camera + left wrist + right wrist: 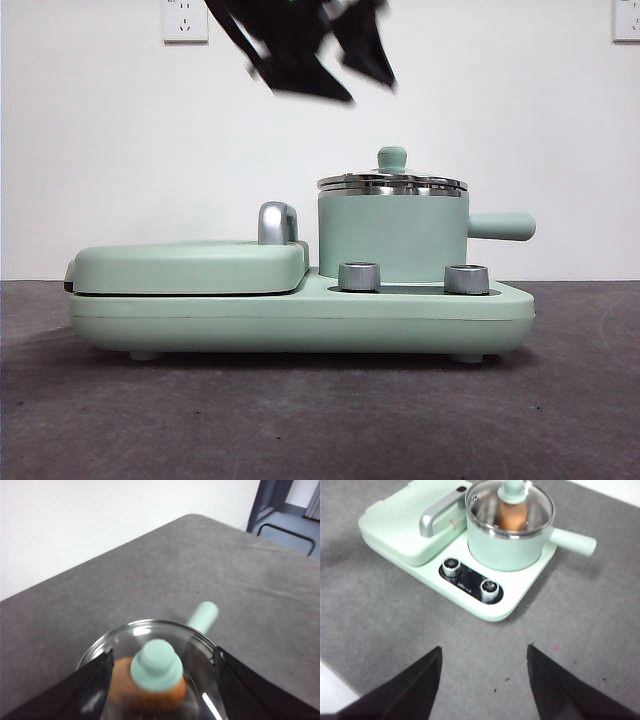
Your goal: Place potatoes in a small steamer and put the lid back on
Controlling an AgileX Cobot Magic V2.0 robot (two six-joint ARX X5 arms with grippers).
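1. Looking at the small steamer [392,236]: the lid [392,182] is sitting level on its steel rim, and the potato [512,514] is showing orange-brown through the glass, inside the pot. Judging from this, both placements look done and the step in hand is the release and clearing away from the lid.
2. Noting the left gripper [161,672]: it is hanging directly above the pot, jaws spread wide to either side of the mint-green knob [156,664], touching nothing and holding nothing. In the front view it is showing as a dark blurred mass [300,45] near the top edge, well clear of the knob.
3. Noting the right gripper [484,682]: it is waiting over bare grey table [380,605] in front of the cooker base [520,592], jaws apart and empty, looking back at the two dials [451,567].
4. Judging the next move: a straight lift by the left arm should be enough, keeping the jaws clear of the knob and the side handle [502,226] so the lid is not nudged off its seat.
5. Checking the griddle cover [190,265]: lying shut beside the pot, chrome handle [277,222] upright.
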